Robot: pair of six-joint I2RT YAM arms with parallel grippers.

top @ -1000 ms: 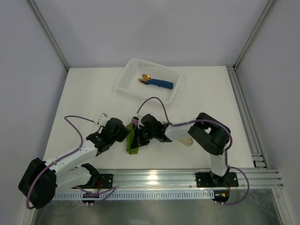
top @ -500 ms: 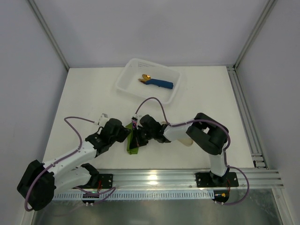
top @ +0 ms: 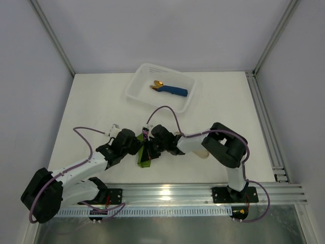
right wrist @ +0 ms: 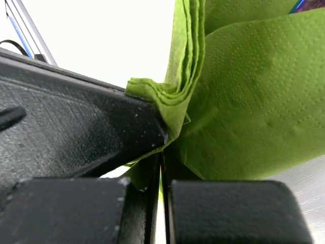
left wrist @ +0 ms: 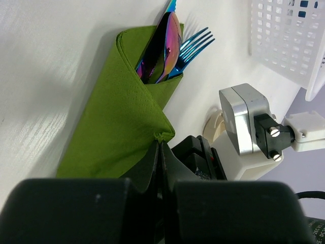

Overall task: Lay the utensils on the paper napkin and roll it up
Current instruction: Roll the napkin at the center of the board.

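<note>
Green paper napkin [left wrist: 122,117] sits folded over the utensils [left wrist: 167,46] on the table [top: 101,101], left gripper [left wrist: 160,145] and right gripper [right wrist: 161,157] each clamped on an edge. Roll tight and even so nothing slides out.

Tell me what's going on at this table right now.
Both robot arms meet over the olive-green paper napkin near the front edge of the table. It is folded around the iridescent rainbow metal utensils, whose fork tines and spoon bowl poke out one end. The left gripper and right gripper are each shut, pinching the napkin's folded edges. At the back, a white plastic tray holds a blue rolled napkin with gold cutlery.
</note>
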